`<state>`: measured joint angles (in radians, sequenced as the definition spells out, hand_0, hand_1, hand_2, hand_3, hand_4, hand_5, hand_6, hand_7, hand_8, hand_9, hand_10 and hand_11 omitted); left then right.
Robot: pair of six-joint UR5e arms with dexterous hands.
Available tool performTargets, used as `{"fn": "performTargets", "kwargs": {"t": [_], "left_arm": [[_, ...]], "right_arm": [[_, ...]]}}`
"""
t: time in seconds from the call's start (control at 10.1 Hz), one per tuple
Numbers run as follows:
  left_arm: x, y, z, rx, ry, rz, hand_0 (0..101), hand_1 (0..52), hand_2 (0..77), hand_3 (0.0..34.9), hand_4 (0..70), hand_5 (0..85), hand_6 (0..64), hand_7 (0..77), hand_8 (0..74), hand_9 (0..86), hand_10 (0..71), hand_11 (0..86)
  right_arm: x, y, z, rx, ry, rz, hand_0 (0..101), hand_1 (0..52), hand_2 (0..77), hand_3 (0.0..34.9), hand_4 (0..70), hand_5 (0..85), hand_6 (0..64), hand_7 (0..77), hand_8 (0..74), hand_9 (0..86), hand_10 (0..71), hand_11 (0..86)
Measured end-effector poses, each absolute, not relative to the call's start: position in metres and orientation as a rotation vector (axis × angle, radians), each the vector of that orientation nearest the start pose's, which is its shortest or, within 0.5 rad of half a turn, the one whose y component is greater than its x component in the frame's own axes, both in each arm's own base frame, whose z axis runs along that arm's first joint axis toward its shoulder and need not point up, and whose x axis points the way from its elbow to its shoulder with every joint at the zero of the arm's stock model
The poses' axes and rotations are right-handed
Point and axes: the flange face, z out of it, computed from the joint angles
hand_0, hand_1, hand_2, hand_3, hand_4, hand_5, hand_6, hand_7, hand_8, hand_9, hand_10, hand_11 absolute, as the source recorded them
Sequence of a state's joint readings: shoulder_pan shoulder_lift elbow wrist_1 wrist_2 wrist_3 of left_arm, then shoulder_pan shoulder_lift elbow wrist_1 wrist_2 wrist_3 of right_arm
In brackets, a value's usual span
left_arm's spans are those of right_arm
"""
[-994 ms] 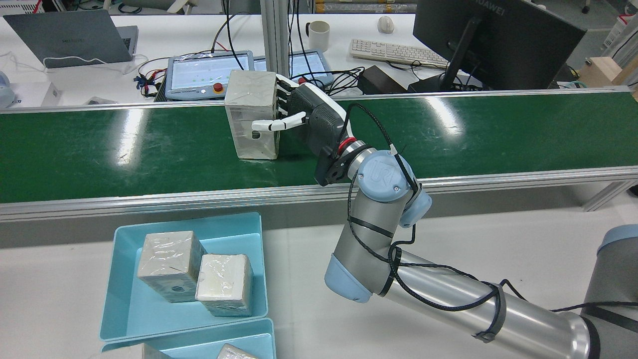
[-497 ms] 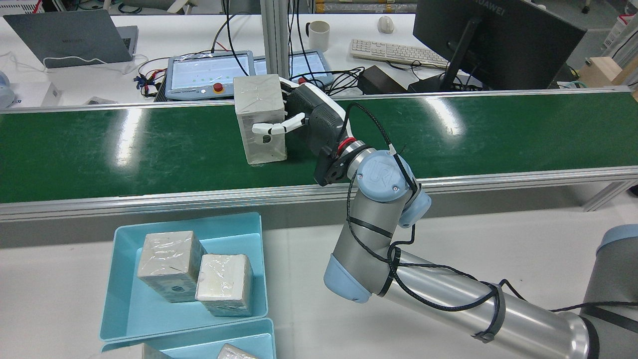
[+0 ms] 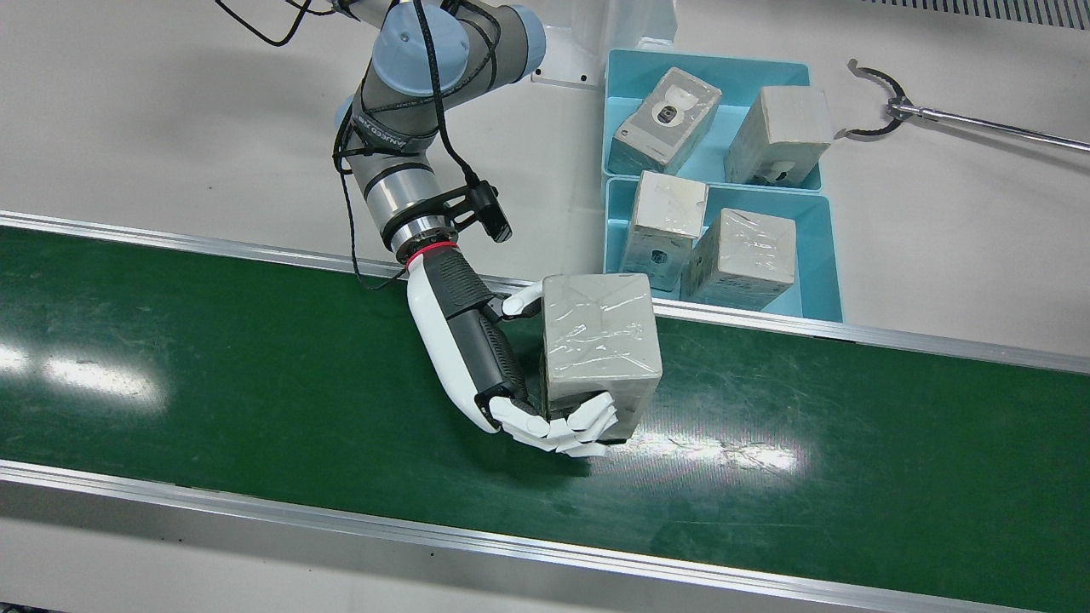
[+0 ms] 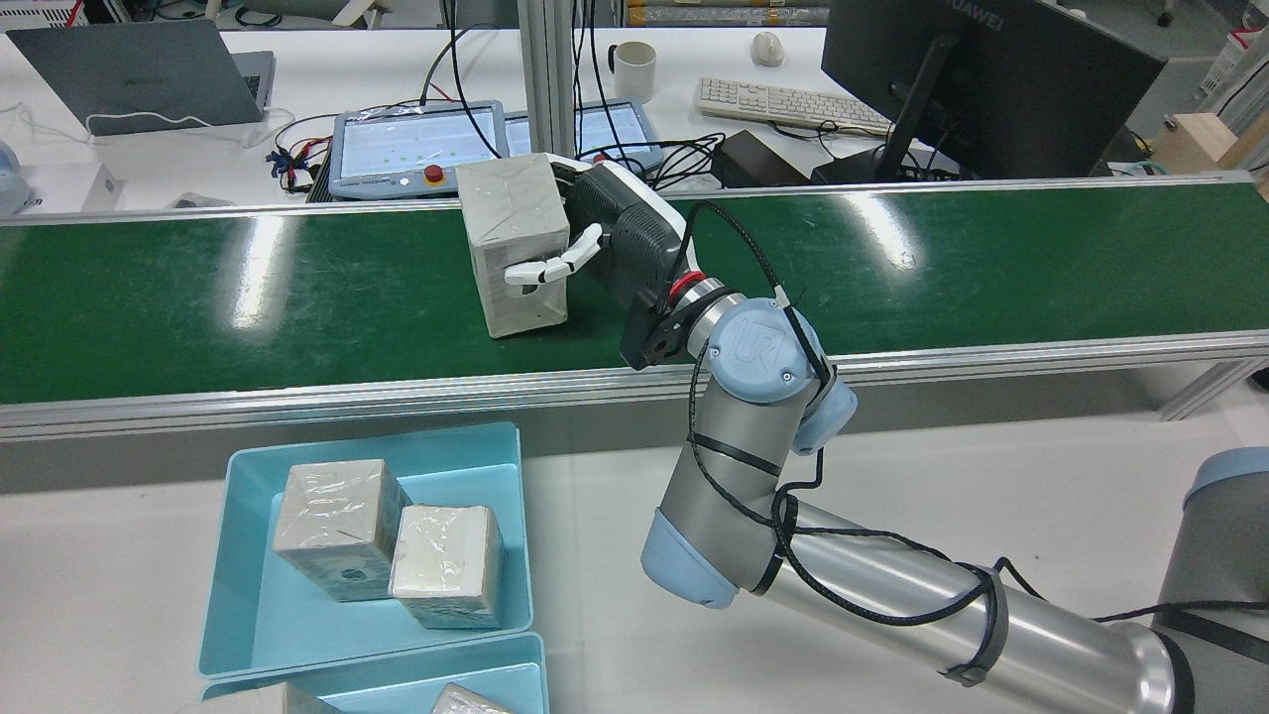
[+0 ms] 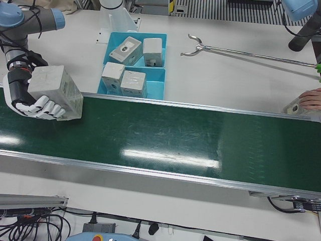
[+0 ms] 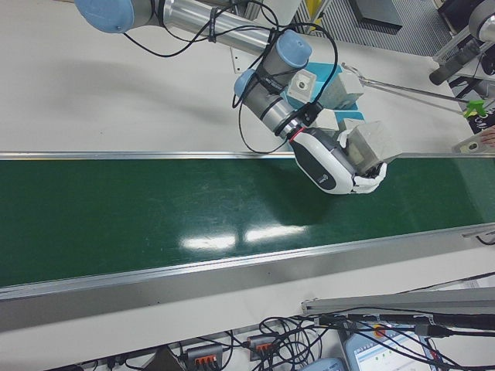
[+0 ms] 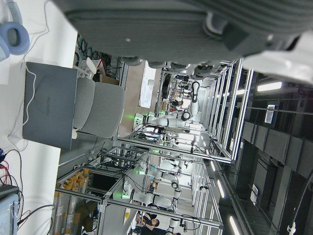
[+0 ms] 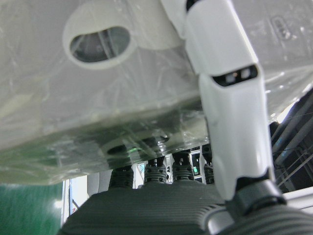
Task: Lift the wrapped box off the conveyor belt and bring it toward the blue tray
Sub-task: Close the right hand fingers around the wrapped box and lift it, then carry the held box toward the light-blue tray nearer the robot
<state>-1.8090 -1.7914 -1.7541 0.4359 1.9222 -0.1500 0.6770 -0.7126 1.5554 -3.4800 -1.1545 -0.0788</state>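
My right hand is shut on the wrapped box, a grey box in clear film. The fingers curl round its far side and the thumb presses the near side. The box is tilted over the green conveyor belt; I cannot tell whether its lower edge touches the belt. The box fills the right hand view. The blue tray lies just past the belt's edge and holds two wrapped boxes. The left hand view shows mostly the room beyond my left hand.
A second blue tray with two more boxes lies behind the first. A long metal grabber lies on the white table. A person's hand rests by a box at the belt's far end. Teach pendants sit beyond the belt.
The right hand has closed on the box, tilted it and drawn it a little toward the belt's near edge. The trays have not moved.
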Motion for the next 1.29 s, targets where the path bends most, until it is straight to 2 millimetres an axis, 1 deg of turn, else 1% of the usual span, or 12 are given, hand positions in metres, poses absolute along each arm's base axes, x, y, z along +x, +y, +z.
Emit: {"fn": "performTargets", "kwargs": {"t": [0.1, 0.2, 0.3, 0.5, 0.6, 0.7, 0.8, 0.89, 1.09, 1.29], "left_arm": [[-0.225, -0.505, 0.526, -0.303, 2.191, -2.279, 0, 0.0, 1.1, 0.0, 0.0, 1.1, 0.0, 0.5, 0.5, 0.0, 0.5, 0.0], [-0.225, -0.505, 0.526, -0.303, 2.191, -2.279, 0, 0.0, 0.5, 0.0, 0.0, 0.5, 0.0, 0.5, 0.5, 0.0, 0.0, 0.0], [-0.225, -0.505, 0.526, -0.303, 2.191, -2.279, 0, 0.0, 0.5, 0.0, 0.0, 0.5, 0.0, 0.5, 0.5, 0.0, 0.0, 0.0], [-0.225, -0.505, 0.526, -0.303, 2.191, -2.279, 0, 0.0, 1.1, 0.0, 0.0, 1.1, 0.0, 0.5, 0.5, 0.0, 0.0, 0.0], [-0.225, -0.505, 0.526, -0.303, 2.191, -2.279, 0, 0.0, 1.1, 0.0, 0.0, 1.1, 0.0, 0.5, 0.5, 0.0, 0.0, 0.0], [-0.225, -0.505, 0.526, -0.303, 2.191, -2.279, 0, 0.0, 1.1, 0.0, 0.0, 1.1, 0.0, 0.5, 0.5, 0.0, 0.5, 0.0], [-0.225, -0.505, 0.526, -0.303, 2.191, -2.279, 0, 0.0, 1.1, 0.0, 0.0, 1.1, 0.0, 0.5, 0.5, 0.0, 0.5, 0.0], [-0.225, -0.505, 0.526, -0.303, 2.191, -2.279, 0, 0.0, 1.1, 0.0, 0.0, 0.5, 0.0, 0.5, 0.5, 0.0, 0.5, 0.0], [-0.225, -0.505, 0.526, -0.303, 2.191, -2.279, 0, 0.0, 0.5, 0.0, 0.0, 0.5, 0.0, 0.5, 0.5, 0.0, 0.5, 0.5], [-0.225, -0.505, 0.526, -0.303, 2.191, -2.279, 0, 0.0, 1.1, 0.0, 0.0, 0.5, 0.0, 0.5, 0.5, 0.0, 0.5, 0.0]], "right_arm": [[-0.439, -0.573, 0.174, 0.8, 2.698, -1.689, 53, 16.9, 28.4, 2.8, 37.6, 37.6, 27.8, 43.6, 38.2, 38.2, 32.2, 33.3], [-0.44, -0.561, 0.16, 0.833, 2.704, -1.654, 54, 2.7, 31.6, 3.3, 42.0, 41.5, 33.3, 49.6, 45.3, 43.6, 40.4, 38.7], [-0.45, -0.546, 0.151, 0.877, 2.71, -1.634, 54, 2.7, 32.2, 3.3, 42.5, 41.5, 33.3, 50.7, 45.8, 43.6, 42.0, 39.3], [-0.483, -0.512, 0.14, 0.95, 2.735, -1.622, 54, 2.7, 32.2, 3.3, 42.5, 41.5, 33.3, 50.7, 45.8, 43.6, 42.0, 39.3], [-0.501, -0.493, 0.138, 0.972, 2.75, -1.625, 52, 2.7, 32.2, 3.6, 42.5, 41.5, 34.9, 57.8, 45.8, 43.6, 48.5, 40.9], [-0.518, -0.475, 0.138, 0.991, 2.76, -1.63, 51, 0.5, 33.3, 3.6, 42.5, 41.5, 34.9, 60.5, 45.8, 43.6, 50.2, 41.5], [-0.532, -0.459, 0.137, 1.001, 2.773, -1.635, 50, 0.5, 33.8, 3.5, 39.3, 53.5, 35.5, 62.7, 57.3, 41.5, 51.3, 41.5], [-0.545, -0.443, 0.138, 1.005, 2.787, -1.642, 50, 0.5, 33.8, 3.5, 39.3, 53.5, 35.5, 63.3, 57.3, 41.5, 51.3, 41.5], [-0.566, -0.419, 0.138, 1.014, 2.818, -1.638, 50, 0.5, 33.8, 3.5, 39.3, 53.5, 35.5, 63.3, 57.3, 41.5, 51.3, 41.5], [-0.58, -0.405, 0.141, 1.044, 2.831, -1.598, 52, 0.5, 33.8, 3.7, 39.3, 53.5, 35.5, 63.3, 57.3, 41.5, 51.3, 41.5]]}}
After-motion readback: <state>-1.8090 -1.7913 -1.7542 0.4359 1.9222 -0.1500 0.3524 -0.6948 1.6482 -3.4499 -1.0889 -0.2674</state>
